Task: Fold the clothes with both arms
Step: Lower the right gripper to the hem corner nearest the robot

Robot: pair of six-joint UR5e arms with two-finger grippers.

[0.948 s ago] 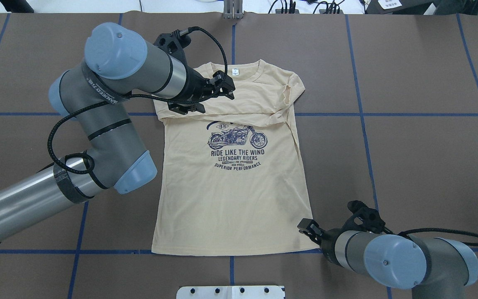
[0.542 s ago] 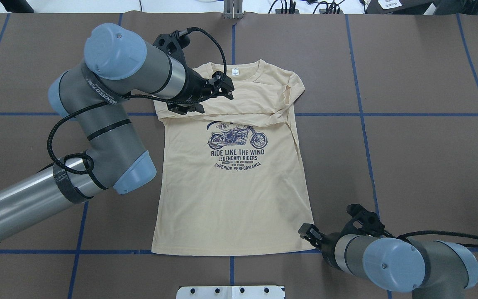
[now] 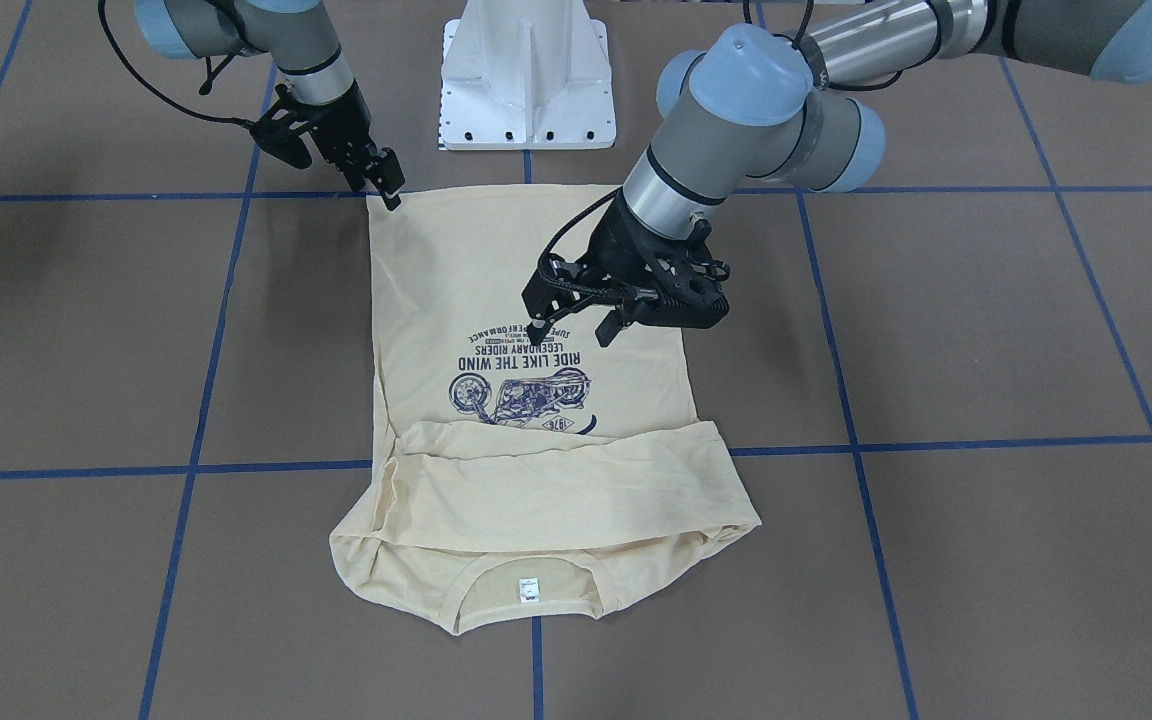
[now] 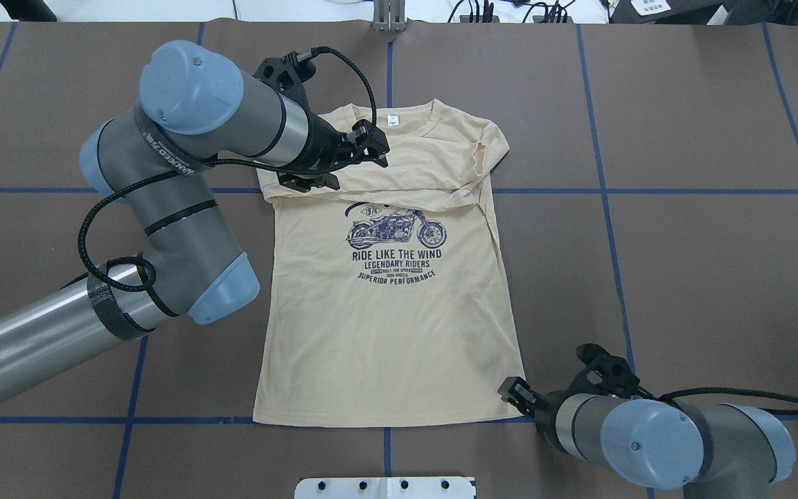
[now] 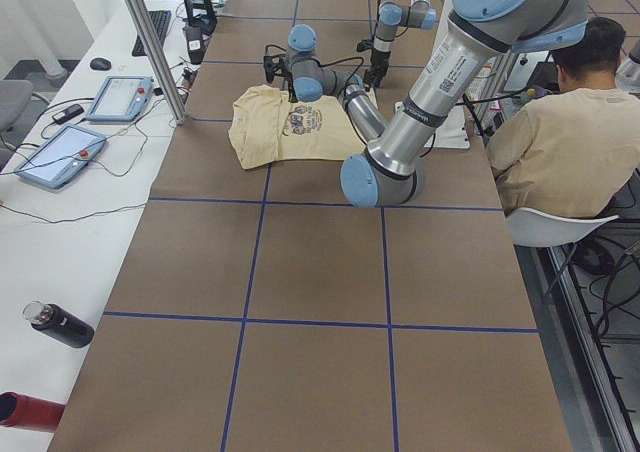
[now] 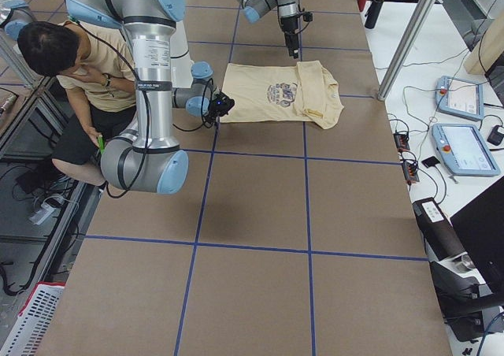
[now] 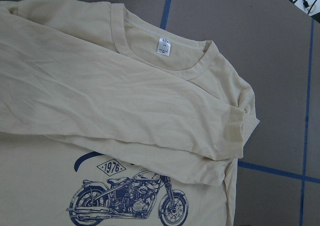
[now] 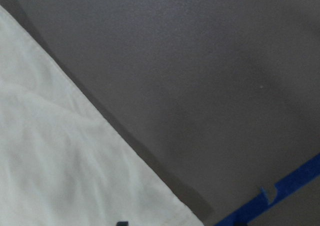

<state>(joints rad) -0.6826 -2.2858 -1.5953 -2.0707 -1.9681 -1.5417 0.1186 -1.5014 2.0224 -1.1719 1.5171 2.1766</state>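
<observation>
On the table (image 4: 704,277), nearest the white base (image 3: 528,80), I see the cream T-shirt (image 4: 385,333) lying flat and chest up, its hem (image 4: 385,420) toward me. Farther out comes the navy motorcycle print (image 4: 395,242). Past it a long sleeve (image 4: 406,177) lies across the chest, and the white neck label (image 4: 392,119) is at the far end.

My right arm (image 4: 648,436) sits low by the near hem corner. Its right fingers (image 4: 512,388) are at the fabric's edge, well apart, and I cannot tell whether they are moving. My left arm (image 4: 191,180) reaches in with its elbow bent. The left fingers (image 3: 540,330) are spread apart, hold nothing, and hover above the sleeve.

The table is brown and gridded with blue tape (image 4: 600,173). A seated operator (image 5: 560,132) is beside it, and teach pendants (image 6: 465,147) lie beyond its far edge.
</observation>
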